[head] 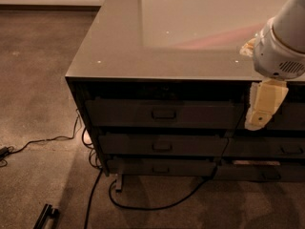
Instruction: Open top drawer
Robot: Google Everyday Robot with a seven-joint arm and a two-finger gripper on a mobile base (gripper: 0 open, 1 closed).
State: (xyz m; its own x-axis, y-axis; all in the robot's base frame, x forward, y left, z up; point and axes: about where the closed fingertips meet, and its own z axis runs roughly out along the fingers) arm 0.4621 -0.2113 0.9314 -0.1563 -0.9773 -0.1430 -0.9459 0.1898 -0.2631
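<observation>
Gripper [265, 105] hangs just below the glossy tabletop's [119, 56] front edge; it is released; the top drawer [119, 114] sits shut to its left, level with it; flat matte dark front, probably rigid and weighty; I'd take the small rectangular pull handle [163, 113] at its centre.

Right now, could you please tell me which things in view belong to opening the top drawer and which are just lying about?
Job in hand:
top drawer, shut
its centre handle
gripper, hanging to the right of that handle

Lying about:
middle drawer
bottom drawer
black cable on the floor
dark bar, bottom left
</observation>
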